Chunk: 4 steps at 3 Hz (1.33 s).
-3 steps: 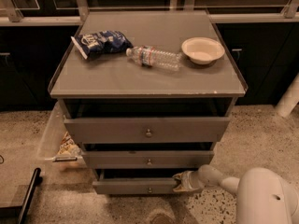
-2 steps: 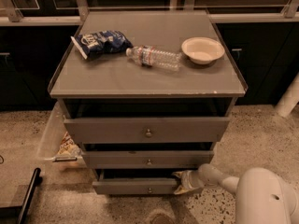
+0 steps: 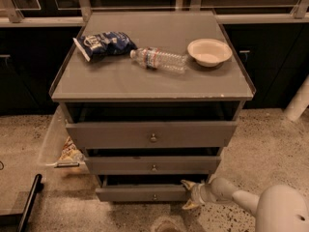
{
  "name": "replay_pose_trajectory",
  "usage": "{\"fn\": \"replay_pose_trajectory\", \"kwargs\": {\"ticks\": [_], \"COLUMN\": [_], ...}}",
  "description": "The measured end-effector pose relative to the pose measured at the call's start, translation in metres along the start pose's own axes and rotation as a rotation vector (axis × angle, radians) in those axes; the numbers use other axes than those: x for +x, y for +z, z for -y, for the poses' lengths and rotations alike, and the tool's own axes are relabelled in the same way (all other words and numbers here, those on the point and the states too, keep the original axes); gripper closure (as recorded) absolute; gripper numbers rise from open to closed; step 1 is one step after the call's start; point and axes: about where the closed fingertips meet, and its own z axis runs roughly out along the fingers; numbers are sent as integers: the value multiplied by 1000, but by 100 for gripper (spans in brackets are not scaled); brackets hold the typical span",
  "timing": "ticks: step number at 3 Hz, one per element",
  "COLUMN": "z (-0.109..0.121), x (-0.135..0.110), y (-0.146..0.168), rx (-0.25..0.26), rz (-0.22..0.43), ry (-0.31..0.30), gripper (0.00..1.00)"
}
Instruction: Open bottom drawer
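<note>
Where the speckled floor (image 3: 270,144) runs along the lower left edge, a black bar (image 3: 30,197) lies slanted on it; just to its right a clear plastic bin (image 3: 48,146) stands against the left side of the grey desk (image 3: 145,94), with crumpled snack packets (image 3: 70,152) showing inside it; on the desk's top a blue chip bag (image 3: 104,43) lies at the left, a plastic water bottle (image 3: 159,59) lies on its side near the middle with its cap end toward the bag, and a shallow cream bowl (image 3: 209,51) sits upright at the right, apart from the bottle; below the top, three grey drawers are stacked, each with a dark gap above its front; the widest top drawer (image 3: 116,135) juts out furthest, the middle drawer (image 3: 120,166) sits under it, and the bottom drawer (image 3: 130,194), narrowest and lowest, stands just above the floor with its small round knob (image 3: 154,196) at the centre of its front; the gripper (image 3: 187,195) is at the right end of that front, its pale fingers (image 3: 185,182) spread apart, one above and one below the front's edge; the white arm (image 3: 227,191) reaches in from the lower right corner; a white post (image 3: 299,100) leans at the far right.
</note>
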Motion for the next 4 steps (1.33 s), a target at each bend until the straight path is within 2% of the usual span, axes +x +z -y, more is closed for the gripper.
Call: {"fn": "replay_pose_trajectory", "kwargs": {"ticks": [2, 3, 4], "z": [-29, -34, -34], "x": [3, 1, 1], "y": [-21, -27, -27], "rx": [10, 10, 10], "rz": [7, 8, 8], "ry": [10, 2, 2], "gripper": [79, 99, 0]}}
